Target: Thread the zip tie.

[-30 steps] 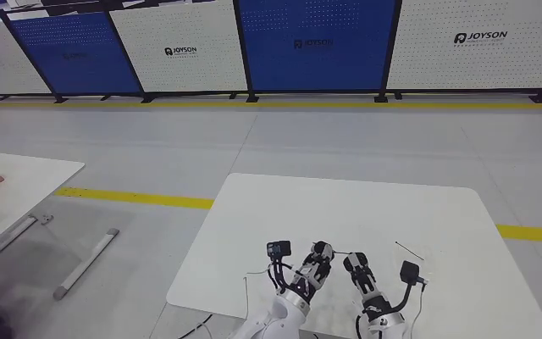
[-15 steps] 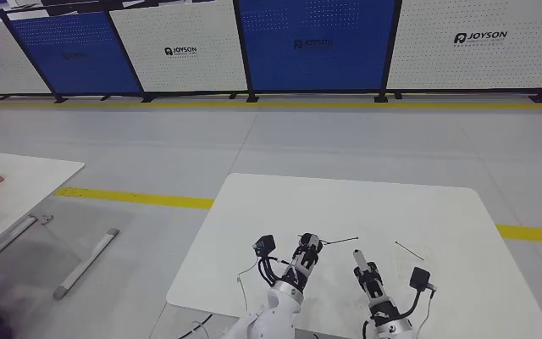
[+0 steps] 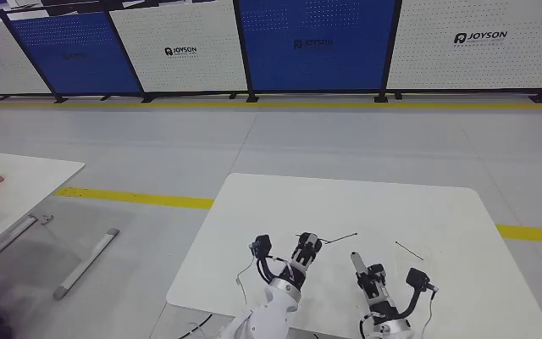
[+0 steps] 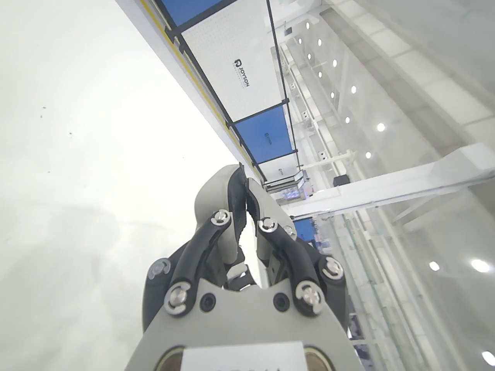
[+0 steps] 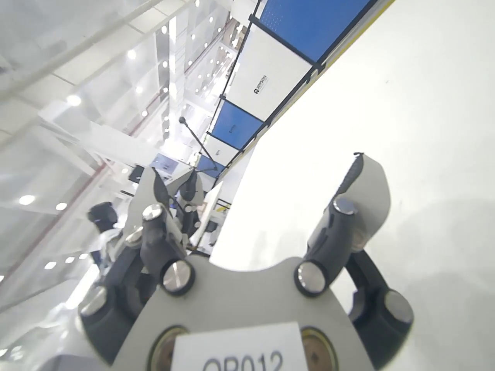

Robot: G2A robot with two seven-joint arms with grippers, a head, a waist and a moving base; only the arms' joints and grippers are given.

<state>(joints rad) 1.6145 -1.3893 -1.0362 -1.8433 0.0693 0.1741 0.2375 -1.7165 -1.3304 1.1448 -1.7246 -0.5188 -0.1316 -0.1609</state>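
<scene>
**Holding the zip tie in one end effector, threading done**

Left end effector (image 3: pixel 306 243): fingers pressed together on the zip tie (image 3: pixel 339 240). In the left wrist view only a thin dark sliver shows at the pinched tips (image 4: pixel 244 179). From above, a short stub pokes out on one side. The long free length reaches out toward the right arm, over the counter (image 3: pixel 339 199).

Right end effector (image 3: pixel 356 258): jaws spread wide, holding nothing, and just beside the tie's free length without touching it. Its own wrist view shows the jaws well apart (image 5: pixel 257 167) and, beyond them, the tie (image 5: pixel 193 136) as a thin dark strap. One end looks slightly thicker and may be the head, but it is too small to be sure.

A third zip tie (image 3: pixel 409 250) lies flat on the counter, apart from both arms.

Judgement: no loop is visible, but the held tie and a second one are already joined, tail in head.

Risks from here:
- The strap is thin and held at only one spot. The free length will likely flex or swing if nudged, so the right jaws could close on air.
- A sideways push may pivot the tie within the left pinch.
- The spare tie could be mistaken for the target.
</scene>
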